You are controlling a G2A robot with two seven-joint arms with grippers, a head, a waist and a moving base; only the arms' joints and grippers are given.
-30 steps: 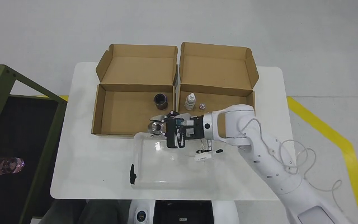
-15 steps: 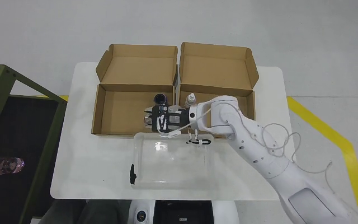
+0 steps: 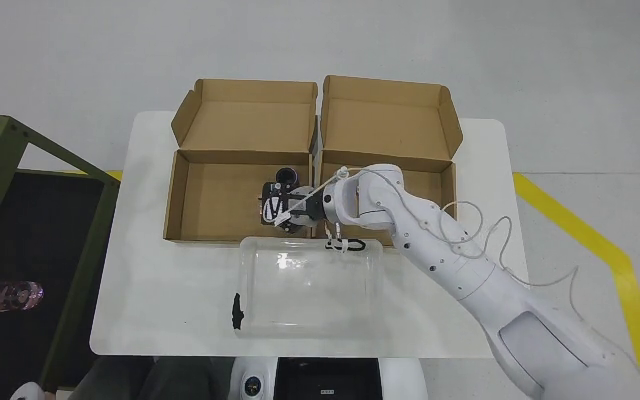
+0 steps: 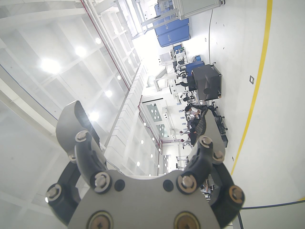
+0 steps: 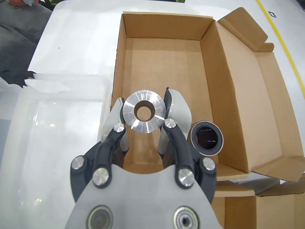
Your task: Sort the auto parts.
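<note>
My right gripper (image 5: 144, 107) is shut on a silver metal ring (image 5: 143, 125) with a round centre hole. It holds the ring well above the floor of the left cardboard box (image 5: 166, 58), near the box's front wall. In the top view the right gripper (image 3: 274, 209) sits over the right part of that box (image 3: 205, 200). A black ring-shaped part (image 5: 206, 141) (image 3: 287, 179) lies in the same box, close beside the gripper. My left gripper (image 4: 140, 120) points roughly level across the room, tilted slightly up, open, with nothing between its fingers.
A second open cardboard box (image 3: 420, 180) stands to the right, partly under the right arm. A clear plastic tray (image 3: 310, 290) sits in front of the boxes, with a small black scrap (image 3: 237, 311) at its left edge. A green cart (image 3: 40, 230) stands left of the table.
The right arm has swung from above the clear tray back and to the left, carrying the silver ring over the front wall to above the left box.
</note>
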